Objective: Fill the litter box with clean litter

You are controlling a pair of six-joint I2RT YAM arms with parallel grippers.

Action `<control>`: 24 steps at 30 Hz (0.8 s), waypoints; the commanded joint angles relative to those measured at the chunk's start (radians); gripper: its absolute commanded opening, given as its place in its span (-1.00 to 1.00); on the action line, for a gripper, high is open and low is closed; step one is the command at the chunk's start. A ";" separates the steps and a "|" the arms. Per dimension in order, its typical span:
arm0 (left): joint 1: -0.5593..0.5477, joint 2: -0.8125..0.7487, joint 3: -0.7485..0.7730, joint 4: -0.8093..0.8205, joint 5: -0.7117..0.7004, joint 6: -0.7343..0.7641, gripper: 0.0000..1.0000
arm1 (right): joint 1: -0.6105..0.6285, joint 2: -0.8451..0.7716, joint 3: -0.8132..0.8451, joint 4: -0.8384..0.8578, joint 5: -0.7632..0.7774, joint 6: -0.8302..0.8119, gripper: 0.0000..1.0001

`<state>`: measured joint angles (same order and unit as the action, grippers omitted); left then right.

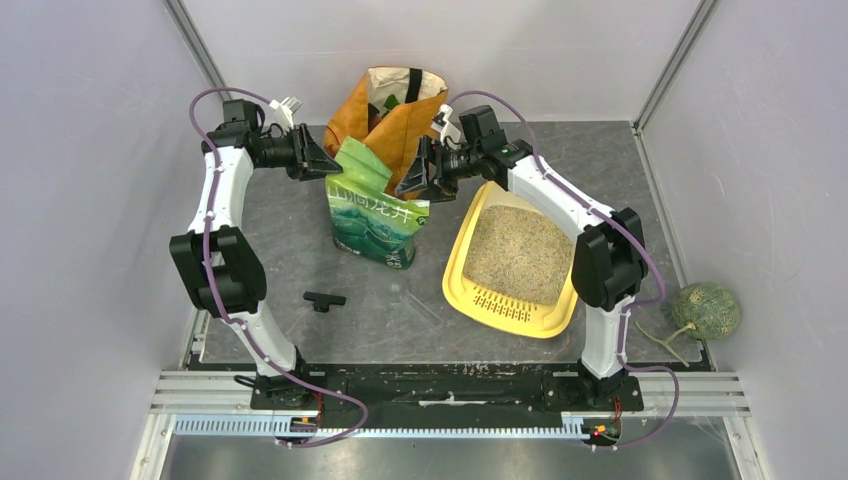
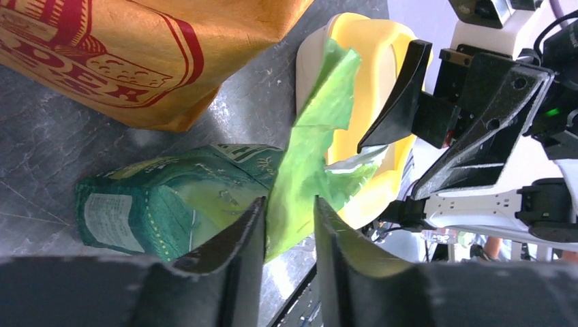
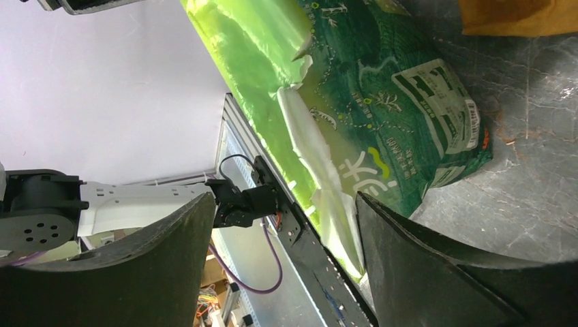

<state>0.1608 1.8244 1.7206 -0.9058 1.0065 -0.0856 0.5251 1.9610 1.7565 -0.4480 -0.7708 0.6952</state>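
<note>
The green litter bag (image 1: 378,222) stands upright mid-table, its light green top flap (image 2: 320,116) open and torn. The yellow litter box (image 1: 455,275) lies to its right, holding beige litter (image 1: 518,252). My left gripper (image 1: 325,165) is at the bag's upper left. In the left wrist view its jaws (image 2: 290,199) stand slightly apart with the flap between them, lying against one finger. My right gripper (image 1: 412,180) is wide open and empty at the bag's upper right, left of the box's far end. In the right wrist view (image 3: 285,196) the bag (image 3: 382,88) lies just beyond it.
An orange shopping bag (image 1: 395,115) stands right behind the litter bag. A small black T-shaped part (image 1: 323,299) lies on the table at the front left. A green melon (image 1: 706,308) sits at the right edge. Walls enclose the table.
</note>
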 commanded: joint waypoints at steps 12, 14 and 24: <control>-0.003 -0.044 0.020 0.016 0.112 0.147 -0.96 | -0.007 0.090 0.092 -0.006 0.004 -0.183 0.67; -0.004 -0.044 0.022 0.018 0.110 0.151 -0.96 | -0.007 0.106 0.100 -0.007 -0.008 -0.193 0.67; -0.003 -0.051 0.014 0.037 0.111 0.168 -0.96 | 0.008 0.156 0.124 0.095 -0.191 -0.070 0.55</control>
<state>0.1612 1.8244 1.7206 -0.9028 1.0527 0.0463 0.5228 2.1117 1.8423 -0.4381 -0.8486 0.5610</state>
